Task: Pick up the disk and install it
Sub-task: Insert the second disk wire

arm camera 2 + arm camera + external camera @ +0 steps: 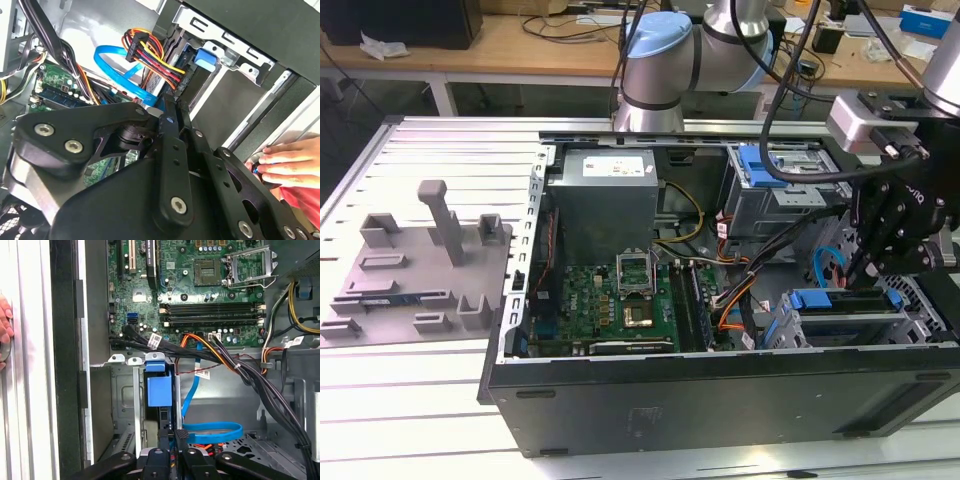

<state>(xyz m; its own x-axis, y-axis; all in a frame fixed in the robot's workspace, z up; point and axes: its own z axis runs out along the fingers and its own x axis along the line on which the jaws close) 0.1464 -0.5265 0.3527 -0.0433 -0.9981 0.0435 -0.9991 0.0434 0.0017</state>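
Note:
The disk (pixel 842 302) stands on edge in the grey drive cage at the exterior view's lower right, inside the open computer case (pixel 720 400). Its blue carrier bracket (pixel 159 389) shows in the first wrist view, and a blue tab (pixel 204 59) of it in the second wrist view. My black gripper (pixel 857 272) hangs just above the disk with its fingers drawn together. The tips (pixel 172 434) sit at the disk's upper edge, and I cannot tell whether they touch it. In the second wrist view the gripper (pixel 170 107) is shut with nothing visible between its fingers.
A person's hand (pixel 287 162) is over the white table outside the case. Bundled cables (pixel 215 352) and a blue flat cable (pixel 210 432) run close by the gripper. A second cage with a blue latch (pixel 760 165) stands behind. A grey fixture plate (pixel 415 265) lies left of the case.

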